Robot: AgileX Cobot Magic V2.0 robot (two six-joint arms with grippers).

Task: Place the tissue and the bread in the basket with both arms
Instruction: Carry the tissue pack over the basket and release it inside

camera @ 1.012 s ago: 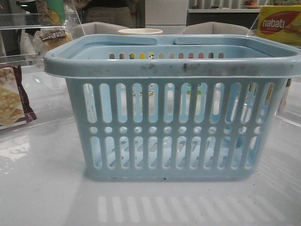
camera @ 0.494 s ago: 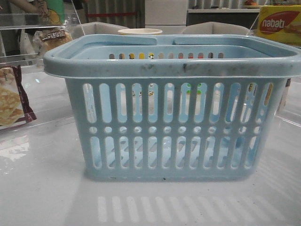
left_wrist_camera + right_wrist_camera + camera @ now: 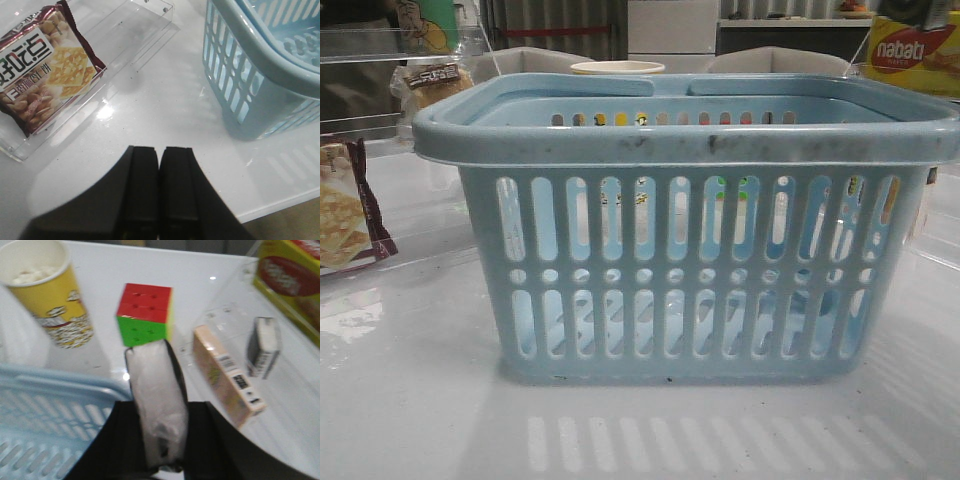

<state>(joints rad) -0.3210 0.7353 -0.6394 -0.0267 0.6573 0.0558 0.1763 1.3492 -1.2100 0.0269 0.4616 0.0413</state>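
Beside basket (image 3: pixel 45 410) | right gripper (image 3: pixel 157 440) clamped on tissue (image 3: pixel 157 400) | left gripper (image 3: pixel 159 190) together, empty

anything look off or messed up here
Nothing is spilled or tipped. The basket stands upright; its rim has dark scuff marks. The cracker packet leans back in its clear tray. The right gripper is shut on a pale, dark-edged pack.

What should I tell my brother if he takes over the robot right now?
Left gripper: shut, empty, over the table beside the basket.
Right gripper: shut on the tissue, near the basket's rim.
Bread: on the clear shelf behind the basket's left corner, untouched.
Done: tissue picked up.
Left: drop the tissue in, fetch the bread, drop it in.
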